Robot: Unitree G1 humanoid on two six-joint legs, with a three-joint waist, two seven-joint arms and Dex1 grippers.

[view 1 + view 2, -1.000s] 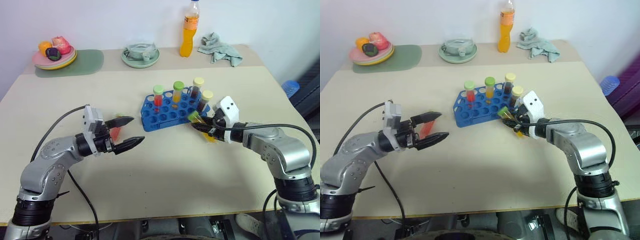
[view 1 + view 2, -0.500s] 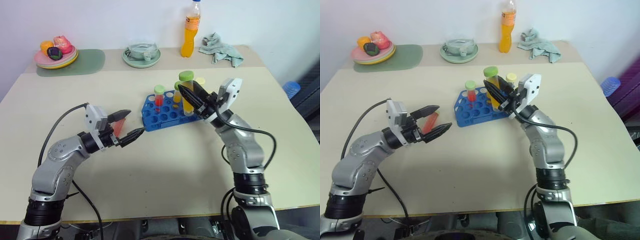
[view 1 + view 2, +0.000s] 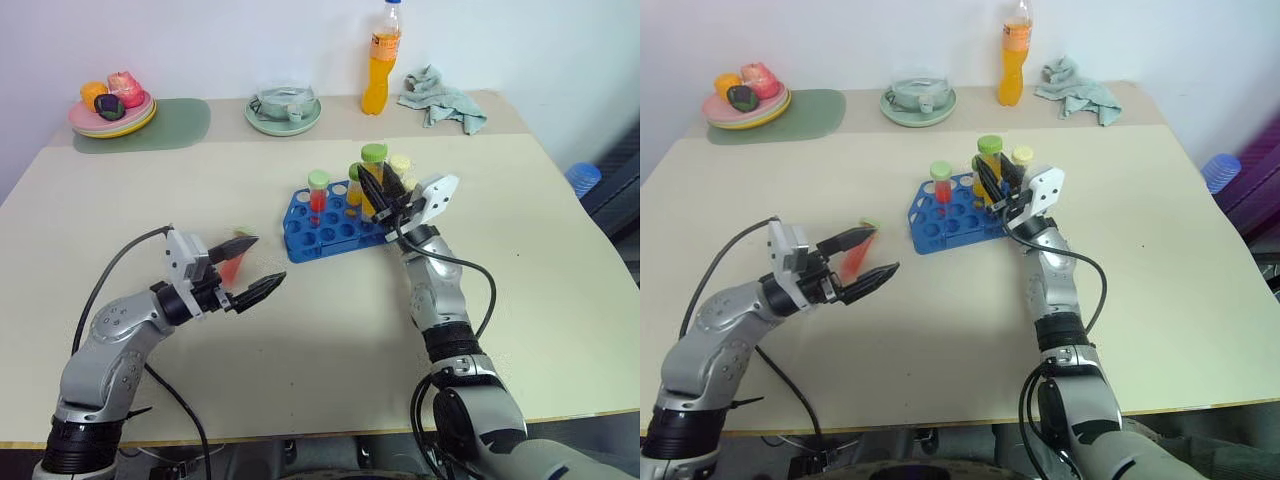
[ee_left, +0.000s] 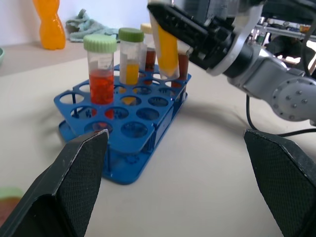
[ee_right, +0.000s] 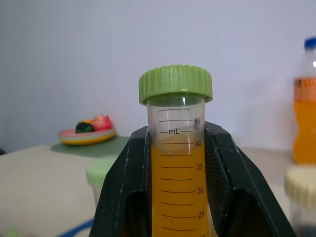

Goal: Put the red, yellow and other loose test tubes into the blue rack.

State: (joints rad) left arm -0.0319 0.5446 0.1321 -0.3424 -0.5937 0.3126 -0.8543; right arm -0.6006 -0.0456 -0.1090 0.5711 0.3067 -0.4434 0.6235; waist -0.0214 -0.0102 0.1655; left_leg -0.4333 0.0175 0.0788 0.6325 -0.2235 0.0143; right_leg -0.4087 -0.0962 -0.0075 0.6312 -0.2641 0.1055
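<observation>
The right tool [image 3: 378, 196] was clamped on a yellow tube [image 3: 374, 182] with a green cap, holding it upright over the right end of the rack [image 3: 325, 236]. The tube's long axis stood near vertical, its tip just above the grid of holes. Whether the tip had entered a hole could not be told. In my judgement the coming move was a straight descent into a free hole directly beneath.

The rack lay at the middle of the desk [image 3: 520, 250], its long axis running from about 8 o'clock to 2 o'clock. It already held a red tube [image 3: 317, 193] at its far left side. A second yellow tube [image 4: 131, 55] and a dark tube [image 4: 183, 64] with a pale cap stood close around the held one. These neighbours crowded the drop point, and a tilted descent could knock them.

The left tool [image 3: 258, 266] hung with its jaws spread wide and empty, at about 8 o'clock from the rack and well apart from it. A loose red tube [image 3: 232, 264] lay on the desk just beyond that tool, between its fingers as seen from the head. The left arm was clearly the nearer to it.

At 12 o'clock along the far edge stood an orange bottle [image 3: 377, 58], a green plate [image 3: 283, 113], a cloth [image 3: 440, 97] and a fruit plate [image 3: 112, 108], all clear of the work.
</observation>
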